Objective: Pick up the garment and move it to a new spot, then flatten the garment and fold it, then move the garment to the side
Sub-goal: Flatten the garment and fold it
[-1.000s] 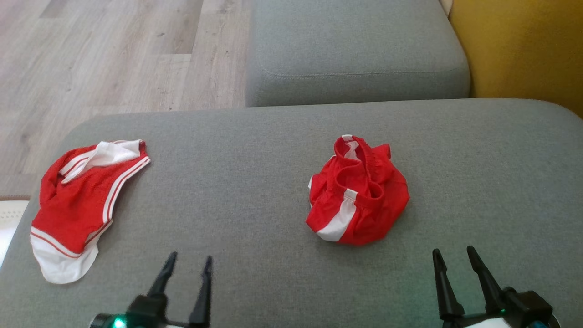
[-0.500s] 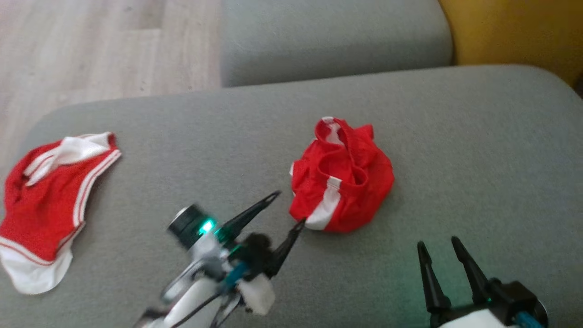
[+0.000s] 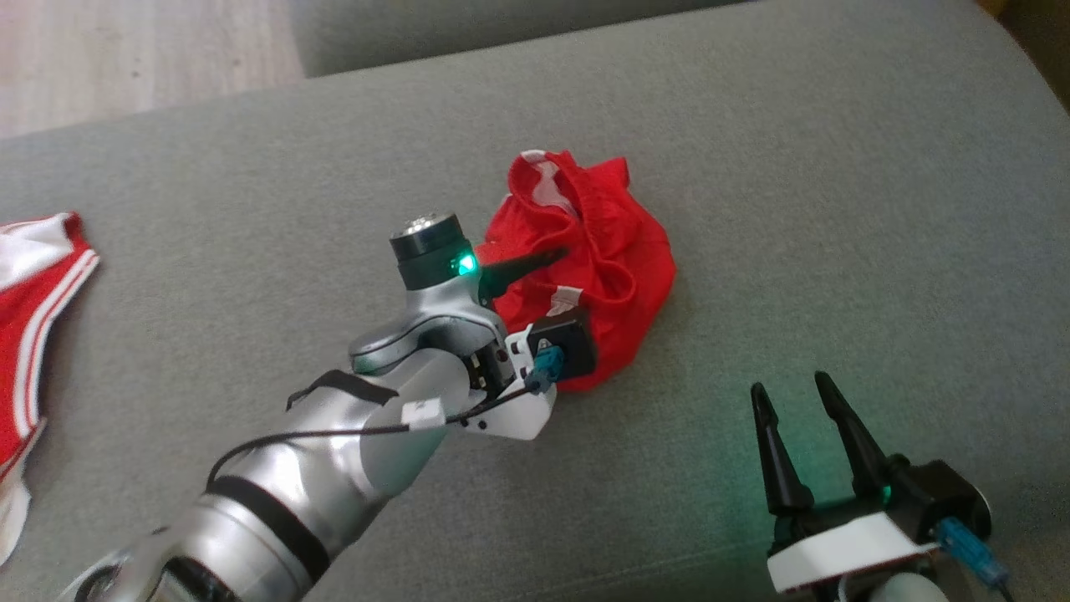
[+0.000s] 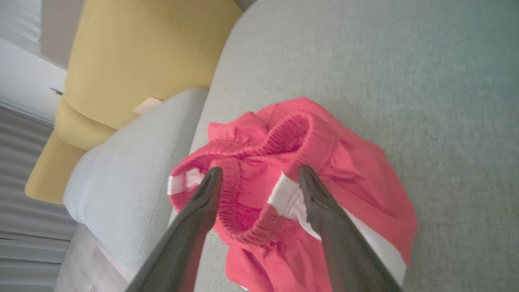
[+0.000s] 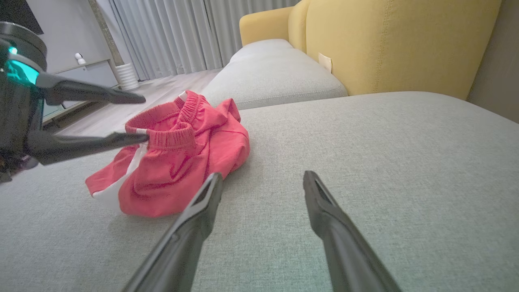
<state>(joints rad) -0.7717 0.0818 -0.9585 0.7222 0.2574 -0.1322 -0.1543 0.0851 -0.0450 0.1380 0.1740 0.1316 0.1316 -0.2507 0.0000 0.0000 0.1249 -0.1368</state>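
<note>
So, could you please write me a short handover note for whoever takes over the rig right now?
Left gripper: open, fingers straddling the waistband of the crumpled red garment, not closed on it.
Right gripper: open, above the grey cushion, apart from the garment.
Done: nothing; garment not yet lifted.
To do: grasp, move, flatten, fold, set aside.
A second red-and-white garment lies at the cushion's left edge.
</note>
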